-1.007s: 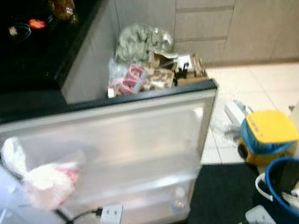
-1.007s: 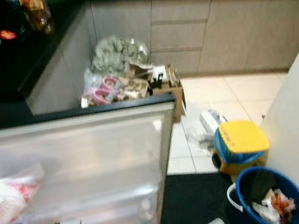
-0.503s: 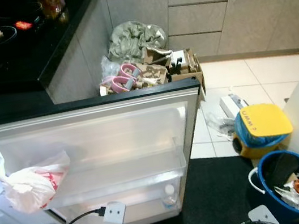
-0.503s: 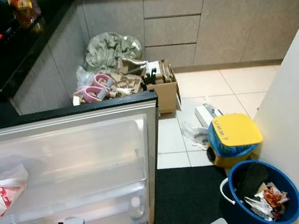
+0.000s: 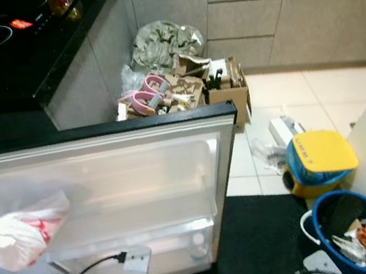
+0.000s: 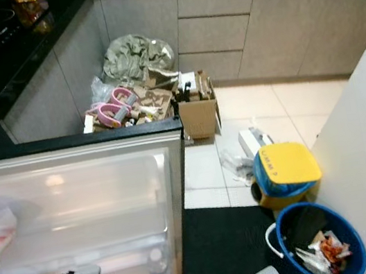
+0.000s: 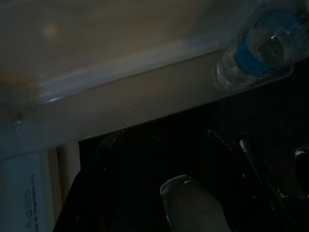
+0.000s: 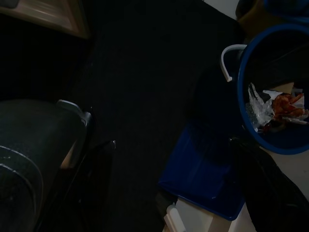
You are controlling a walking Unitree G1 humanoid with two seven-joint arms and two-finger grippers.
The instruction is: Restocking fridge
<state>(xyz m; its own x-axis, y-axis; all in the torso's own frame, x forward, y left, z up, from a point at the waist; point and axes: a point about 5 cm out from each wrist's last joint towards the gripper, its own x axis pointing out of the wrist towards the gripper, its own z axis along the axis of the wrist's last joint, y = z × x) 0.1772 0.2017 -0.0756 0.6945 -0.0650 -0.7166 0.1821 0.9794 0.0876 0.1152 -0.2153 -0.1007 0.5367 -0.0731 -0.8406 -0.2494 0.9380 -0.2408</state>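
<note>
1. You are facing the open fridge door (image 5: 107,185); its inner shelves are standing mostly bare.
2. A small water bottle (image 7: 258,48) is standing in the door's lowest shelf, near its free edge.
3. A white plastic bag (image 5: 17,235) is hanging at the door's hinge side.
4. Your left end effector (image 7: 164,145) is hanging low below that shelf; I cannot tell its grip state.
5. Your right end effector (image 8: 169,159) is moving over the dark mat, beside the blue bin (image 5: 354,235); grip state cannot be told.
</note>
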